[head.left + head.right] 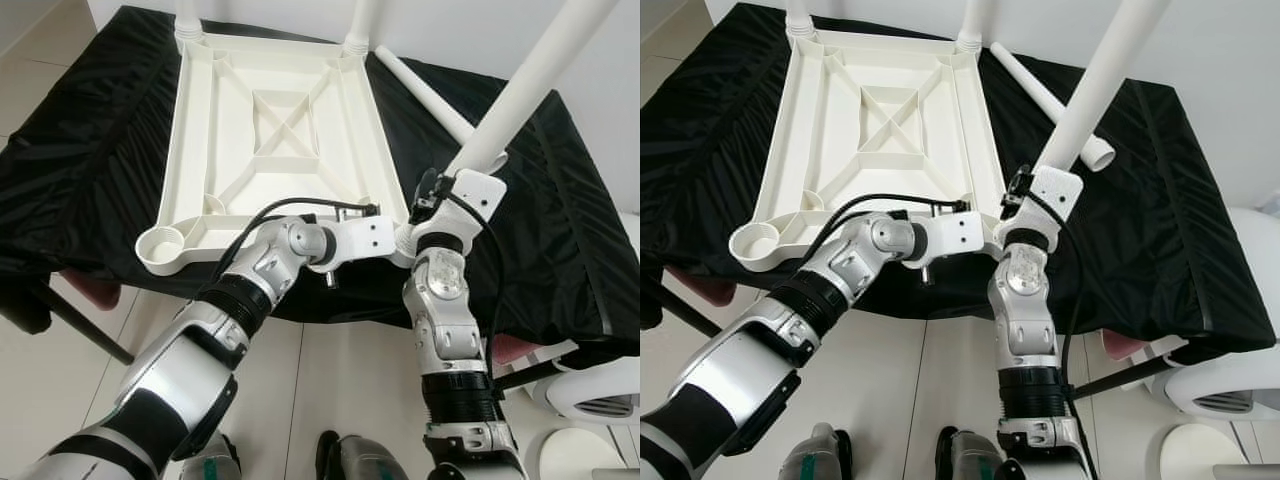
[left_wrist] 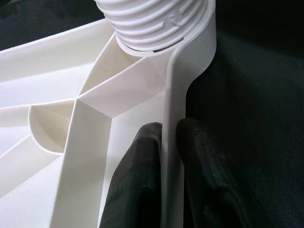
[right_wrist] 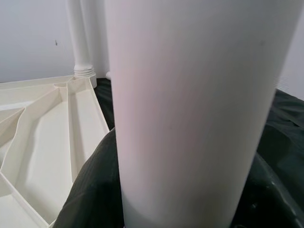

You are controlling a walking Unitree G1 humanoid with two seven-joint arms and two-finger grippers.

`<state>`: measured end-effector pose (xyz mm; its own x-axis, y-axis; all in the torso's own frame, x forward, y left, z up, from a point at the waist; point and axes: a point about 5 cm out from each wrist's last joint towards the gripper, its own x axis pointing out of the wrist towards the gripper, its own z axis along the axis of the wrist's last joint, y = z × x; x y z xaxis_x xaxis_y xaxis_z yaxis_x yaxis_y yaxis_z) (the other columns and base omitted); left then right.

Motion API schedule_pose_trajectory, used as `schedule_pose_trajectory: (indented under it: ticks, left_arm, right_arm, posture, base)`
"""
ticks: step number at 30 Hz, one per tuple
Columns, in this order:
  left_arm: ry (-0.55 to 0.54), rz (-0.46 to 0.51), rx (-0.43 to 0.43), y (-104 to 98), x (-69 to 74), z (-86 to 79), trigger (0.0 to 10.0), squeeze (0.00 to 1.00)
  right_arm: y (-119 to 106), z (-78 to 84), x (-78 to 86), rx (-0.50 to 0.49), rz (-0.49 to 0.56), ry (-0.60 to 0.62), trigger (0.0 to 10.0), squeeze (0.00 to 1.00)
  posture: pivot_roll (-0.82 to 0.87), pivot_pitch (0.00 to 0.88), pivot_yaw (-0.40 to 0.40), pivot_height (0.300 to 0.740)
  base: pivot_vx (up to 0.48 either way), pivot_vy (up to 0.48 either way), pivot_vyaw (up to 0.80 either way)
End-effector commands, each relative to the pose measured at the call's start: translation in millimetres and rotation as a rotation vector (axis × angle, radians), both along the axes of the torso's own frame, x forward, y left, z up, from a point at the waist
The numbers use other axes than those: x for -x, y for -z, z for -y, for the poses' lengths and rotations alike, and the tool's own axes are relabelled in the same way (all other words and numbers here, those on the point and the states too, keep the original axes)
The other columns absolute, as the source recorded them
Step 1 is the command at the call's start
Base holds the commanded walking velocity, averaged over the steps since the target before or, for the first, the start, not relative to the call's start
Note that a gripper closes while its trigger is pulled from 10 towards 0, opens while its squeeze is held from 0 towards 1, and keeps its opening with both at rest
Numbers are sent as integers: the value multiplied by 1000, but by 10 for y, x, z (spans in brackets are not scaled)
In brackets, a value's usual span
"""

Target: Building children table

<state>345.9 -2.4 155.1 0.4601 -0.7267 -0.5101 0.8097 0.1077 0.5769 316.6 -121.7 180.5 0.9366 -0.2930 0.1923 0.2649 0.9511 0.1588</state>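
Note:
The white plastic table top [image 1: 270,130] lies upside down on a black cloth [image 1: 90,130]. Two legs [image 1: 187,20] stand screwed in at its far corners. At the near right corner, my right gripper [image 3: 178,190] is shut on a third white leg [image 1: 520,95], which tilts up and to the right. The leg's threaded end [image 2: 156,21] sits in that corner's socket. My left gripper [image 2: 168,130] is shut on the table top's rim [image 2: 172,95] just beside that socket. The near left socket [image 1: 163,243] is empty. A loose leg [image 1: 425,95] lies on the cloth to the right.
A white plastic appliance [image 1: 590,390] stands on the floor at the lower right. A reddish seat [image 1: 95,290] shows under the cloth's left edge. A white wall runs behind the table. My own feet [image 1: 350,460] stand on pale floor tiles.

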Motion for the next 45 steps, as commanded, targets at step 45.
schedule_pose_trajectory:
  ticks: [45]
  left_arm:
    - [-24, 40, 3, -70, -57, 26, 10000, 0]
  right_arm:
    - [-664, 43, -46, 14, 232, -39, 10000, 0]
  posture:
    - [58, 109, -73, 740]
  base:
    - [0, 0, 0]
